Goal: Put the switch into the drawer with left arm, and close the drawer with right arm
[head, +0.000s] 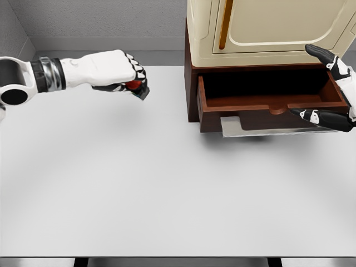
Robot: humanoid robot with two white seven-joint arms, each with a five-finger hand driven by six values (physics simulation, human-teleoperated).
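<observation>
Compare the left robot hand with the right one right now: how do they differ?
The left robot hand is curled shut around the switch, over the table, apart from the drawer. The right robot hand is spread open, holding nothing, at the open drawer's right end. Both are white with black fingers.

The left arm (pixel 83 71) is white, with a ribbed silver-and-black band at the wrist and a round black-and-grey joint near the picture's edge. The left hand (pixel 125 75) has a white back and black finger segments. The right hand (pixel 334 89) shows white knuckle plates and black fingers.
</observation>
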